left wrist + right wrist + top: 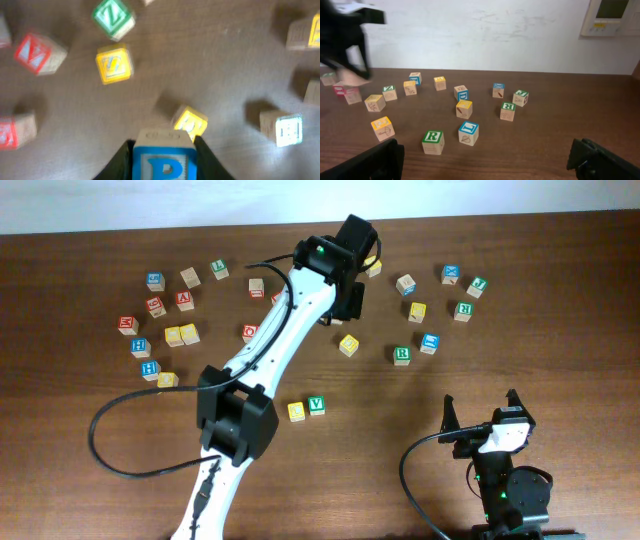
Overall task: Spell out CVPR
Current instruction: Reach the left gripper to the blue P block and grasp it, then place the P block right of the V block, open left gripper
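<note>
My left gripper (164,172) is shut on a blue P block (164,162) and holds it above the table, over a yellow block (190,121). In the overhead view the left gripper (350,302) is at the back centre, and the P block is hidden under it. A yellow block (296,412) and a green V block (316,404) sit side by side at the front centre. A green R block (401,355) lies to the right and also shows in the right wrist view (433,141). My right gripper (482,412) is open and empty at the front right (487,165).
Several letter blocks are scattered on the brown table: a cluster at the back left (180,335) and another at the back right (455,290). A green Z block (114,17) and a yellow block (114,63) lie ahead of the left gripper. A black cable (130,465) loops at the front left.
</note>
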Robot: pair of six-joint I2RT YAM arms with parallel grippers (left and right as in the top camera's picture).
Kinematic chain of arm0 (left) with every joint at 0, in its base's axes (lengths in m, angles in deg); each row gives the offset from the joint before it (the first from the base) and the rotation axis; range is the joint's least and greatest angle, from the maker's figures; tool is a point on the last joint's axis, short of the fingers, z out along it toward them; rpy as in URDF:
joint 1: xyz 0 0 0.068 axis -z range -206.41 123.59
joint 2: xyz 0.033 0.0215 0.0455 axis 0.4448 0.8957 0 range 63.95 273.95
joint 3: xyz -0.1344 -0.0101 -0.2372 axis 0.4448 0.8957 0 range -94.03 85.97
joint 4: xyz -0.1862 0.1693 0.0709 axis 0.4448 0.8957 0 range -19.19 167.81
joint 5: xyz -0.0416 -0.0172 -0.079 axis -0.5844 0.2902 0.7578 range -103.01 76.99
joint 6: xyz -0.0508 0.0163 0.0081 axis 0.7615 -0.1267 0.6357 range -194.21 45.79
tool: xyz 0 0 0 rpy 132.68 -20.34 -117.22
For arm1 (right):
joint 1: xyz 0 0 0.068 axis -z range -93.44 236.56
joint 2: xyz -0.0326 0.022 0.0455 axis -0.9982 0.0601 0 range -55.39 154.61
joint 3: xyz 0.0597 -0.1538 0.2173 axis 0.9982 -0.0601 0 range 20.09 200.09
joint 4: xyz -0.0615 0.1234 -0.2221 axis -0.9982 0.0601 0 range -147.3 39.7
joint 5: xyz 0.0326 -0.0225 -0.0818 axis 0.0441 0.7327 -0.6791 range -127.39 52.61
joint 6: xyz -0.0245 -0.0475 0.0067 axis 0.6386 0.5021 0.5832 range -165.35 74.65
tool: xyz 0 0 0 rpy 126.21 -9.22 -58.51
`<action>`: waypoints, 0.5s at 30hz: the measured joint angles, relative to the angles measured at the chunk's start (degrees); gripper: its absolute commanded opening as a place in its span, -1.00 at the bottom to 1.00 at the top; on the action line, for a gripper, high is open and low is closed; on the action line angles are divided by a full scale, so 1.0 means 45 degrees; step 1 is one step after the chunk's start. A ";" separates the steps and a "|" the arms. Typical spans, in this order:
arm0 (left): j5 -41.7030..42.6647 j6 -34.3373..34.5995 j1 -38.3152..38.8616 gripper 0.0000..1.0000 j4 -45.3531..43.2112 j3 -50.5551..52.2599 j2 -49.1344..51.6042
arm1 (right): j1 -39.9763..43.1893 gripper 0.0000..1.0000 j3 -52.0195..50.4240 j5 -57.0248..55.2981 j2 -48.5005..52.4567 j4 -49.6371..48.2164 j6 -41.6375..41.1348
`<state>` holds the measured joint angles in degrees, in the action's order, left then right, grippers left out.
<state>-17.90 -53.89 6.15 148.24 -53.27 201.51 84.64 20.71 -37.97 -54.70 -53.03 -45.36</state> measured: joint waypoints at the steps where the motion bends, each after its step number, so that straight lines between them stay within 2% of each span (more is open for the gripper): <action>1: 0.0121 0.0160 0.0000 -0.49 0.0738 0.0000 -0.0199 | 0.0000 0.97 0.0000 0.0000 0.0000 -0.0005 0.0000; 5: 0.0763 0.0986 0.0005 -0.67 0.3458 -0.0010 -0.0311 | 0.0000 0.97 0.0000 0.0000 0.0000 -0.0005 -0.0010; 8: 0.0952 0.1705 0.0248 -0.65 0.3798 0.0991 -0.0355 | 0.0000 0.97 0.0000 0.0000 0.0000 -0.0005 -0.0010; 10: 0.1103 0.2035 0.0792 -0.64 0.2914 0.2365 -0.0457 | 0.0000 0.96 0.0000 0.0000 0.0000 -0.0005 0.0000; 12: 0.1375 0.2744 0.2055 -0.63 0.1783 0.4095 -0.0471 | 0.0000 0.96 0.0000 0.0005 0.0000 -0.0005 -0.0005; 15: 0.1428 0.3769 0.2526 -0.58 0.0486 0.4789 -0.0471 | -0.0005 0.96 0.0000 0.0000 0.0000 -0.0005 0.0000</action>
<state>-11.47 -36.93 17.51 150.42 -31.72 199.39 84.62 20.71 -37.97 -54.70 -53.05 -45.36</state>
